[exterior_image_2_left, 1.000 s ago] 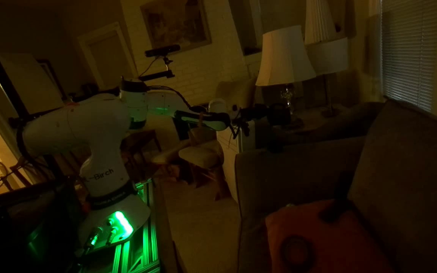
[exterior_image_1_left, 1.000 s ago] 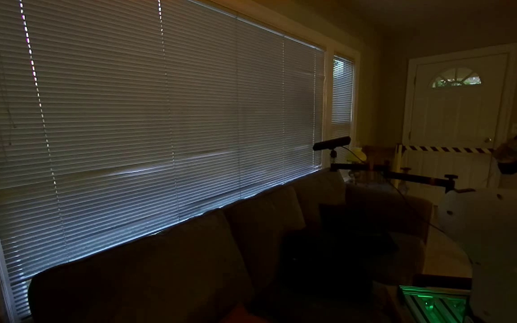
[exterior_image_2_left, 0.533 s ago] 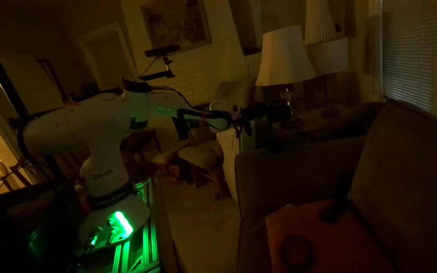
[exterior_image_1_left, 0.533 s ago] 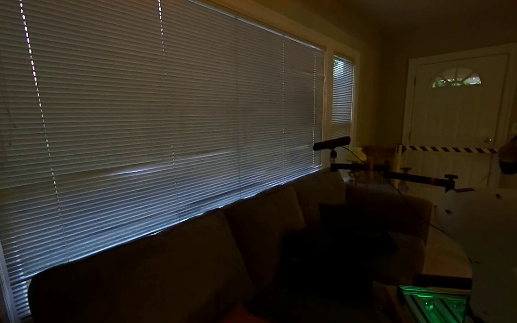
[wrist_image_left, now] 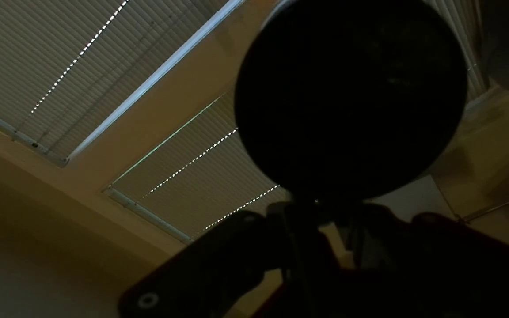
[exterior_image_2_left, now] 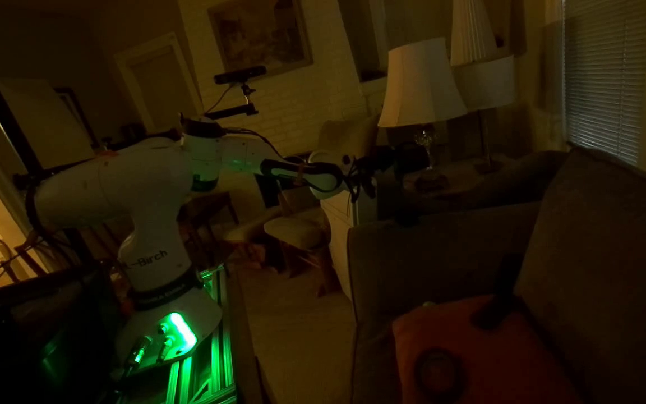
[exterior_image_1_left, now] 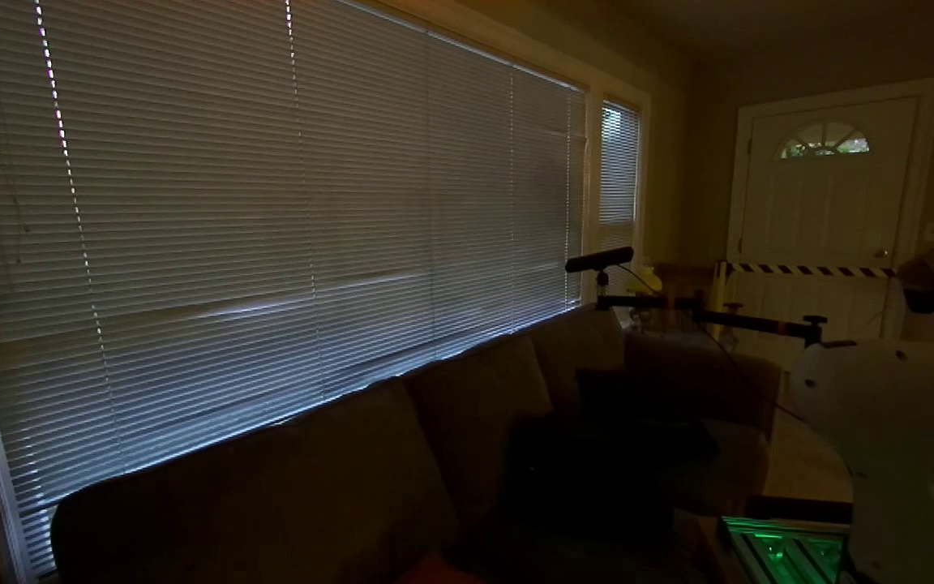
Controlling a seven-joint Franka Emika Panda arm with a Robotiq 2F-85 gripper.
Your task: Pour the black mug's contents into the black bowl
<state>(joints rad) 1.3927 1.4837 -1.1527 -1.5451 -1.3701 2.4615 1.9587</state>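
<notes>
I have the end effector [wrist_image_left: 320, 213] drawn in narrow and clamped on the black mug [wrist_image_left: 351, 99]; which part of the mug it grips is lost in the dark. In my wrist view the mug shows as a big black disc at two o'clock, round end toward the camera, and I can't tell mouth from base. Past it, toward ten o'clock, slatted window blinds [wrist_image_left: 60, 57] leak dots of daylight.

In an exterior view my Franka arm [exterior_image_2_left: 143, 174] rises from between seven and eight o'clock and reaches across toward two, where the mug is a dim black shape held up in the air, near a white lampshade [exterior_image_2_left: 421, 84] in the picture. At five o'clock there, a bowl-like dark ring [exterior_image_2_left: 421, 373] rests on an orange cushion [exterior_image_2_left: 485, 359] on the sofa [exterior_image_2_left: 598, 235], well apart from the mug; the light is too poor for me to be sure what it is. In an exterior view I get a white door [exterior_image_1_left: 832, 203] between two and three o'clock, a striped strip [exterior_image_1_left: 811, 270] running across it.
</notes>
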